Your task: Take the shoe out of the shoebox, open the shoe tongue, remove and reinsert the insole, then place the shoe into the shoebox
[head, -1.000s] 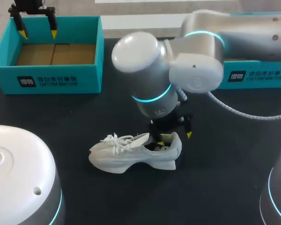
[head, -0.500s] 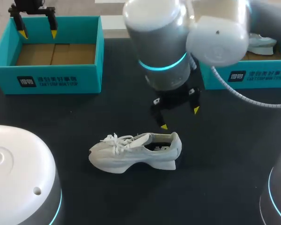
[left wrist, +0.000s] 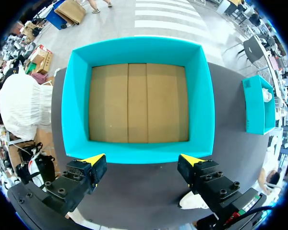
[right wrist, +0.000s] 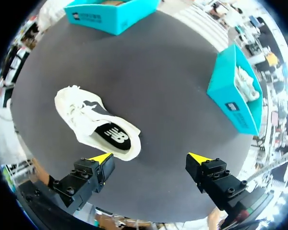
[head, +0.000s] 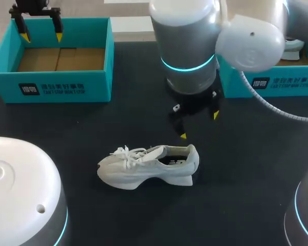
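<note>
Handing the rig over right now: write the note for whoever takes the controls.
Left tool: open, empty, at the rim of the empty box.
Right tool: open, empty, hovering near the heel of the shoe.
Shoe: out of the box, upright on the table, insole inside.
Left to do: put the shoe into the box; whether the earlier steps are finished cannot be told.

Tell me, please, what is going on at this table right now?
The white shoe stands on the dark table, outside any box, with nothing holding it. The right gripper hangs open and empty near the shoe's heel end. The left gripper hovers open at the far rim of the empty teal shoebox. A second teal box sits at the table's right.
</note>
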`<state>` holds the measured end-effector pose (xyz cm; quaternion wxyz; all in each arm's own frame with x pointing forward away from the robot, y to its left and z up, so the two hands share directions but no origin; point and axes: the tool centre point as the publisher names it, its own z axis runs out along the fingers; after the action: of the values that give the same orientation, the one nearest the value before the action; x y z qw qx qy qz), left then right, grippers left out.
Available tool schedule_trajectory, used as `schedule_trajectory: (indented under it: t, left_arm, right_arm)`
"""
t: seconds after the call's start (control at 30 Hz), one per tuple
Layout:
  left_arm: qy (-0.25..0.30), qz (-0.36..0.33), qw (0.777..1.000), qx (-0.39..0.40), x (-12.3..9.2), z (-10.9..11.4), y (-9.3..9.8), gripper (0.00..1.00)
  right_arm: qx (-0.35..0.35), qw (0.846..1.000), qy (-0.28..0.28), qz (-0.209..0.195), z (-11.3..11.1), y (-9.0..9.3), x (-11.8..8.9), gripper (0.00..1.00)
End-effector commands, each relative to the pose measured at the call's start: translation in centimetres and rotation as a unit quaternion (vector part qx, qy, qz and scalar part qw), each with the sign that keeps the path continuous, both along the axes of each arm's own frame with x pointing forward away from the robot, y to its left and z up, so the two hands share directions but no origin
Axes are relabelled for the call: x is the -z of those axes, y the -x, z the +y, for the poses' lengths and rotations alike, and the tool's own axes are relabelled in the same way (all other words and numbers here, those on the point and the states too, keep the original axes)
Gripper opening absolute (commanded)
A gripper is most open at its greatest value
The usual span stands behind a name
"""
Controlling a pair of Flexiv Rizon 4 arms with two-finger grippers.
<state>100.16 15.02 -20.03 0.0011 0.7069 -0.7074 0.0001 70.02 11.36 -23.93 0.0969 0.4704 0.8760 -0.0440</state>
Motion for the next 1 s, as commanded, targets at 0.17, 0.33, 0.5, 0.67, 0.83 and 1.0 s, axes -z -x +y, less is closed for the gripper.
schedule_trajectory:
  t: [0.17,0.33,0.5,0.67,0.83,1.0]
  left_arm:
    - [0.000,0.000,1.000,0.000,0.0,0.0,0.1,1.00]
    - [0.000,0.000,1.000,0.000,0.0,0.0,0.1,1.00]
    - [0.000,0.000,1.000,0.000,0.0,0.0,0.1,1.00]
    - [0.000,0.000,1.000,0.000,0.0,0.0,0.1,1.00]
    - [0.000,0.000,1.000,0.000,0.0,0.0,0.1,1.00]
    - [0.000,0.000,1.000,0.000,0.0,0.0,0.1,1.00]
  right_arm:
    - [-0.432,0.902,-0.022,0.001,-1.3,0.5,-1.9,1.00]
    - [-0.520,0.852,0.047,0.028,-1.6,1.2,-2.4,1.00]
    - [-0.520,0.852,0.047,0.028,-1.6,1.2,-2.4,1.00]
    - [-0.520,0.852,0.047,0.028,-1.6,1.2,-2.4,1.00]
    - [-0.520,0.852,0.047,0.028,-1.6,1.2,-2.4,1.00]
    - [-0.531,0.846,-0.041,-0.022,-2.6,1.1,-1.4,1.00]
